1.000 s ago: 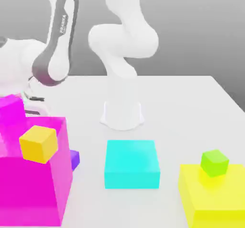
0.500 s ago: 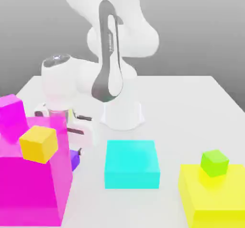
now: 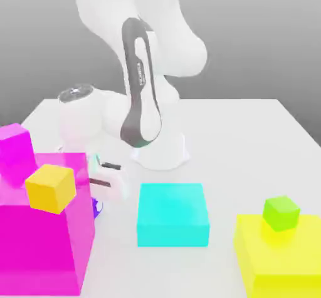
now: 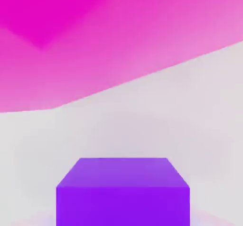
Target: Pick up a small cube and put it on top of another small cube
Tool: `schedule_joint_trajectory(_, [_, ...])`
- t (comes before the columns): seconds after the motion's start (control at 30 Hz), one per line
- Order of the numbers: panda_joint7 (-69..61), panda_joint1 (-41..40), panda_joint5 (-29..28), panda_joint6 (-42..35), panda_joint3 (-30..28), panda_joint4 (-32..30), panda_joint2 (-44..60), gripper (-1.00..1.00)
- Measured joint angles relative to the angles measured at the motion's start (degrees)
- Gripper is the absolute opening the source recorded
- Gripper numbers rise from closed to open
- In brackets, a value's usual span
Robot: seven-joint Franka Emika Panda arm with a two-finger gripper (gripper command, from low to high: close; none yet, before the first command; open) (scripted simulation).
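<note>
1. Small purple cube (image 4: 122,192): sits on the white table (image 3: 251,140), just beside the big magenta block (image 3: 44,240); in the exterior view a sliver of it (image 3: 95,207) shows at that block's right edge, under the hand.
2. Gripper (image 3: 97,204): lowered right over the purple cube, jaws drawn in to the cube's width; the hand camera sees the cube close up, dead centre, so the jaws are clenched on it.
3. Small magenta cube (image 3: 15,149): rests on the big magenta block's far left corner.
4. Small yellow-orange cube (image 3: 50,188): on the same block, nearer the camera.
5. Cyan block (image 3: 173,214): flat on the table, centre.
6. Small green cube (image 3: 281,213): atop the yellow block (image 3: 282,259), exterior view's right.
</note>
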Motion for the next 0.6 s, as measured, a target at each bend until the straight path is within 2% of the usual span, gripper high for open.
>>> schedule_joint_trajectory(0.07, [2.9,-0.8,-4.3,-3.3,-0.8,-0.8,-4.2,-1.0])
schedule_joint_trajectory(0.13, [4.0,-1.4,-5.6,-6.2,-0.5,-1.1,-7.7,-1.0])
schedule_joint_trajectory(0.4, [-13.2,-7.6,2.4,-14.5,-7.6,5.8,-9.9,-1.0])
schedule_joint_trajectory(0.6, [-24.8,-12.0,1.6,-23.0,-13.8,15.4,-16.2,-1.0])
